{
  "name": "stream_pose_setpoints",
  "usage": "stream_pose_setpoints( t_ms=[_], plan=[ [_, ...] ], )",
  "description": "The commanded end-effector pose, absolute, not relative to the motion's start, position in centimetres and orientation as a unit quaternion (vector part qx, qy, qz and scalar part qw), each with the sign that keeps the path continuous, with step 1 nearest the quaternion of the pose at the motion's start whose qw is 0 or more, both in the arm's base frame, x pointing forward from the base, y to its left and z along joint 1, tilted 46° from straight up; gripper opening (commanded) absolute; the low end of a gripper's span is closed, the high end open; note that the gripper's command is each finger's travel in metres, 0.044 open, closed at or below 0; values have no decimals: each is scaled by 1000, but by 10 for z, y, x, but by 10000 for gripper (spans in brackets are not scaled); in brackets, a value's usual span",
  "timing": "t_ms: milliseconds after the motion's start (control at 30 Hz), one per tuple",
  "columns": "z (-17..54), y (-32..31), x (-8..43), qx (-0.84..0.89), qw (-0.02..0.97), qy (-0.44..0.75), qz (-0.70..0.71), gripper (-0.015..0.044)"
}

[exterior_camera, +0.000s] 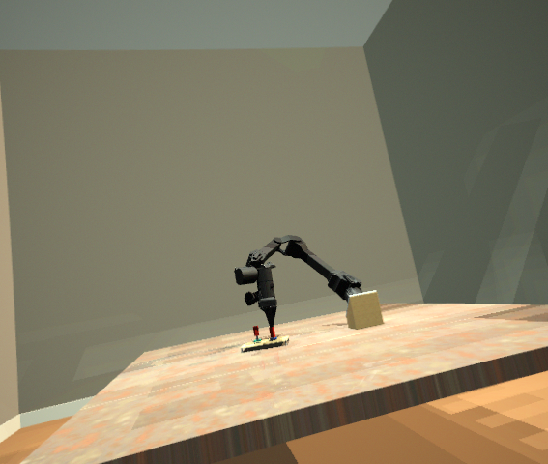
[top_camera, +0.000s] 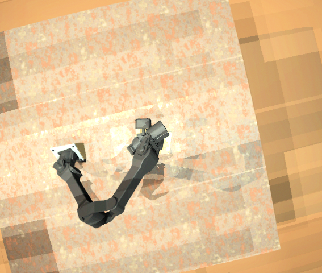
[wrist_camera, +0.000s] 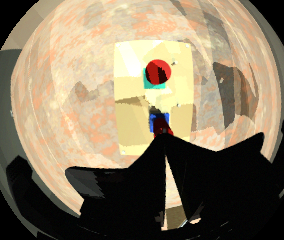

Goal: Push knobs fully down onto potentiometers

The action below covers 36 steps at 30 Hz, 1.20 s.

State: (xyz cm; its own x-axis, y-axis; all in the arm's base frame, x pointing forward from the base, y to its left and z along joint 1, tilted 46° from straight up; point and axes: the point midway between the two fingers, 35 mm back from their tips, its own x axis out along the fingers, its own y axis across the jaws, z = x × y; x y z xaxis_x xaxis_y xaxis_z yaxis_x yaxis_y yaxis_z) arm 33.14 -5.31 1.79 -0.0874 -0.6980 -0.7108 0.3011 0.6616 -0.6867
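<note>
The cream circuit board stands on the table. One red knob stands over the teal potentiometer; in the exterior view it stands high, with a gap below it. The other red knob is over the blue potentiometer. My gripper is shut, with its tips at the top of this knob, and nothing shows between the fingers. They partly hide the knob, so its seating is hard to tell. In the top view the arm hides most of the board.
The arm's base is mounted at a tan block with a white face, away from the board. Small components stick up near the board's edge. The arm's camera housing hangs beside the gripper. Shadows cross the table.
</note>
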Motion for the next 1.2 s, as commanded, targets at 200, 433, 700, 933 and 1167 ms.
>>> stream_pose_setpoints(
  t_ms=[200,433,700,933,1167],
  plan=[
    [23,-50,334,-151,651,633,-391,0],
    [31,-43,334,-151,650,633,-391,0],
    [28,-47,334,-152,651,633,-391,210],
    [46,-40,362,-151,652,633,-389,26],
    [69,-30,390,-150,651,633,-391,0]
  ],
)
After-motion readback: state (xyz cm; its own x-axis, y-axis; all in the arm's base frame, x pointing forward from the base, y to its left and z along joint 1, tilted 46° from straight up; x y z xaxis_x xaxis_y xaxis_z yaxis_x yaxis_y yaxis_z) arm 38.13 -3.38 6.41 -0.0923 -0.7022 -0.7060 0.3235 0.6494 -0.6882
